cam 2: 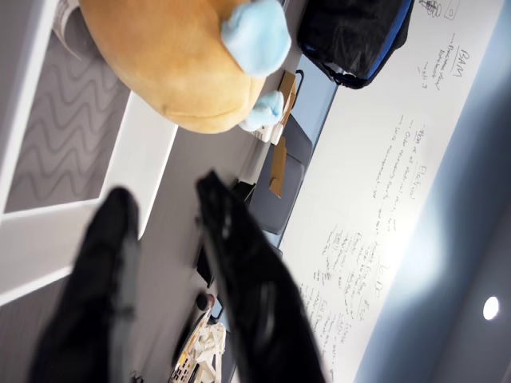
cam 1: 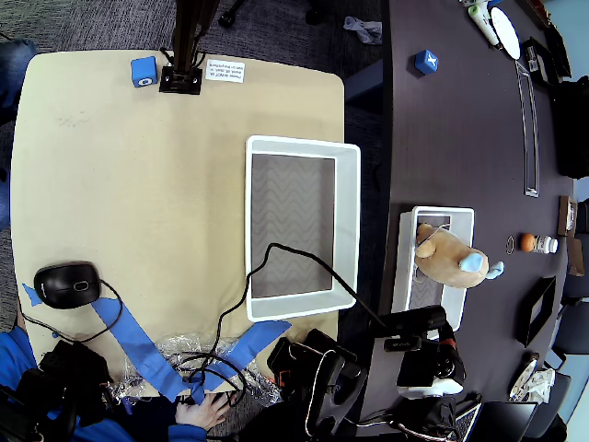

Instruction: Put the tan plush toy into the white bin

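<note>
In the wrist view the hand (cam 2: 164, 199) stood released, its two black fingers (cam 2: 239, 263) apart with nothing between them, their tips just short of the tan plush toy (cam 2: 172, 64). The toy filled the upper left of that view, its light blue paws (cam 2: 255, 36) pointing to the right, and it leaned out over the rim of the smaller white bin (cam 2: 148, 152), whose grey zigzag bottom showed to the left. In the overhead view the arm's black hand (cam 1: 419, 324) sat just below that narrow bin (cam 1: 405, 267) on the dark worktop (cam 1: 460, 138), and the toy (cam 1: 449, 258) lay partly in the bin and partly over its right edge. The white bin (cam 1: 348, 221), larger and with a thick rim, lay to the left on the edge of the tan worktop (cam 1: 138, 184), with nothing on its zigzag bottom and a black cable (cam 1: 304, 253) crossing its lower part. A black mouse (cam 1: 66, 284) and strips of blue tape (cam 1: 138, 345) lay on the tan worktop's lower left, and a small blue cube (cam 1: 144, 71) stood at its top edge.
</note>
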Motion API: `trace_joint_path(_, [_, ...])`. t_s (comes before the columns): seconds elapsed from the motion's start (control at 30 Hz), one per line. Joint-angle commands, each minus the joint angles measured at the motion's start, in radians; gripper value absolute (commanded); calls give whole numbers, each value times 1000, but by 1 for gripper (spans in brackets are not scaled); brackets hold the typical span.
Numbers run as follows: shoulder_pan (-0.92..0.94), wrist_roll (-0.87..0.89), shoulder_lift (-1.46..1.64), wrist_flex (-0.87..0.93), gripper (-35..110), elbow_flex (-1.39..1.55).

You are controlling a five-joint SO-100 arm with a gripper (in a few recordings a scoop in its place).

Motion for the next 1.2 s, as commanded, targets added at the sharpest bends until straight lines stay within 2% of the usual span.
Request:
trace_joint_path(0.0, [9, -12, 20, 3, 5, -17])
trace_joint_path(1.17, [26, -12, 20, 6, 5, -29])
